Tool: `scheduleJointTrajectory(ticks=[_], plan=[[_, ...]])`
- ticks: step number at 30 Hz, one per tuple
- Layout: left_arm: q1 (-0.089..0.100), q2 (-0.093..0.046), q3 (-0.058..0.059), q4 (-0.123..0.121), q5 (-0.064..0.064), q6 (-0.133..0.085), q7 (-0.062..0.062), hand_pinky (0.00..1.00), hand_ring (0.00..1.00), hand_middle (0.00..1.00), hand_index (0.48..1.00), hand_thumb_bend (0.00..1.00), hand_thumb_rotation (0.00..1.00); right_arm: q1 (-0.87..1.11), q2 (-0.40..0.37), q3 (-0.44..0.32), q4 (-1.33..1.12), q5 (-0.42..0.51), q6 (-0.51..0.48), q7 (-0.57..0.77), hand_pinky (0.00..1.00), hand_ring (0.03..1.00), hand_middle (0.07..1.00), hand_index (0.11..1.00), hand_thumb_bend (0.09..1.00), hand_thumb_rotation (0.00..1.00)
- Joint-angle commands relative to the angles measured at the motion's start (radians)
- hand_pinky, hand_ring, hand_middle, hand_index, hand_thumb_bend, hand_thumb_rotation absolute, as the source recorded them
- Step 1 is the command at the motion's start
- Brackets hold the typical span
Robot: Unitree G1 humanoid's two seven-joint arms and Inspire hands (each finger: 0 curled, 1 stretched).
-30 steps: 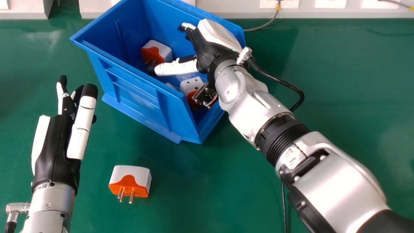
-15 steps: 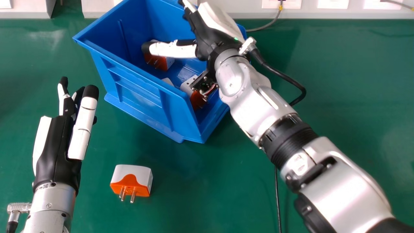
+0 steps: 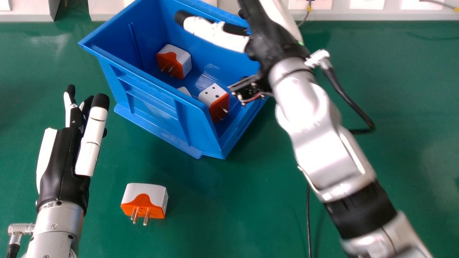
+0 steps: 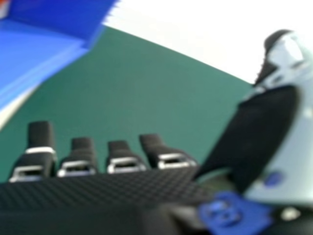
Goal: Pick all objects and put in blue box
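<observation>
Plug adapter, orange and white point(image 3: 144, 200): on the tabletop point(image 3: 251, 200), pins toward 6 o'clock, the one piece seen outside the blue box point(image 3: 154, 104). Box stands between 12 and 1 o'clock from it, well apart. Inside the box: one adapter toward the 11 o'clock end point(image 3: 174, 61), another at about 5 o'clock point(image 3: 214, 98), plus a white piece point(image 3: 184, 90) mostly hidden by the near wall; type cannot be told.

Right hand point(image 3: 269, 41): released, nothing in grasp, thumb over the box, palm near its 2 o'clock side. Left hand point(image 3: 64, 154): idle, fingers extended and empty, at 10 o'clock from the loose adapter.

Judgement: task nearly done, one pick and one drop remaining. Next move calls for the right hand to clear the box, then approach the adapter toward 7 o'clock.

Risks noted:
- Return path too low: the wrist bracket point(image 3: 247, 89) is close to the box's 3 o'clock side and could catch the rim, dragging the box.
- Black cable point(image 3: 344, 96) loops out from the wrist; could snag on the rim during a swing.
- Off-centre closure on the smooth casing could spin or tip the adapter.
- Overshoot toward 10 o'clock could bump the left hand.
</observation>
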Motion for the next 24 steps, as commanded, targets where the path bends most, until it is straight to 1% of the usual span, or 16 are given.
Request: scheduleJointTrajectory(ticks=[1, 3, 6, 8, 10, 14, 17, 20, 23, 24], plan=[[-0.01, 0.006, 0.005, -0.011, -0.005, -0.019, -0.001, 0.88, 0.97, 0.97, 0.991, 0.68, 1.0, 0.09, -0.021, -0.014, -0.172, 0.01, -0.004, 0.019, 0.82, 0.952, 0.997, 0.959, 0.407, 0.56], [-0.01, 0.006, 0.007, -0.008, -0.007, -0.021, -0.002, 0.88, 0.97, 0.97, 0.991, 0.68, 1.0, 0.173, -0.047, -0.009, -0.276, 0.001, -0.007, 0.038, 0.83, 0.954, 0.996, 0.959, 0.407, 0.56], [-0.013, 0.008, 0.009, -0.002, -0.006, -0.022, -0.002, 0.88, 0.97, 0.97, 0.992, 0.68, 1.0, 0.301, -0.112, 0.01, -0.4, -0.039, -0.03, 0.056, 0.84, 0.957, 0.993, 0.959, 0.411, 0.57], [-0.011, 0.007, 0.008, -0.009, -0.002, -0.018, -0.002, 0.88, 0.97, 0.97, 0.993, 0.69, 1.0, 0.387, -0.166, 0.018, -0.455, -0.068, -0.071, 0.062, 0.84, 0.949, 0.979, 0.951, 0.426, 0.58], [-0.006, 0.007, 0.008, -0.012, 0.001, -0.019, -0.002, 0.88, 0.97, 0.97, 0.993, 0.69, 1.0, 0.465, -0.218, 0.017, -0.489, -0.089, -0.128, 0.06, 0.84, 0.945, 0.975, 0.948, 0.429, 0.59], [0.001, 0.011, 0.016, -0.001, -0.002, -0.033, -0.005, 0.88, 0.97, 0.97, 0.993, 0.69, 1.0, 0.614, -0.298, -0.016, -0.526, -0.086, -0.264, 0.042, 0.83, 0.94, 0.964, 0.94, 0.439, 0.59], [0.006, 0.01, 0.019, -0.001, -0.002, -0.039, -0.006, 0.88, 0.96, 0.97, 0.993, 0.69, 1.0, 0.728, -0.34, -0.044, -0.542, -0.085, -0.363, 0.027, 0.83, 0.941, 0.962, 0.936, 0.435, 0.59], [0.011, 0.009, 0.024, 0.006, -0.008, -0.052, -0.009, 0.88, 0.96, 0.97, 0.993, 0.7, 1.0, 0.854, -0.376, -0.073, -0.537, -0.076, -0.484, 0.003, 0.83, 0.944, 0.962, 0.937, 0.424, 0.6], [0.014, 0.009, 0.028, 0.014, -0.011, -0.065, -0.012, 0.88, 0.96, 0.97, 0.993, 0.69, 1.0, 0.938, -0.391, -0.087, -0.519, -0.067, -0.58, -0.011, 0.84, 0.956, 0.967, 0.946, 0.404, 0.65], [0.014, 0.009, 0.029, 0.02, -0.013, -0.071, -0.014, 0.88, 0.96, 0.97, 0.993, 0.69, 1.0, 0.971, -0.398, -0.088, -0.509, -0.069, -0.617, -0.019, 0.85, 0.961, 0.969, 0.951, 0.398, 0.67]])
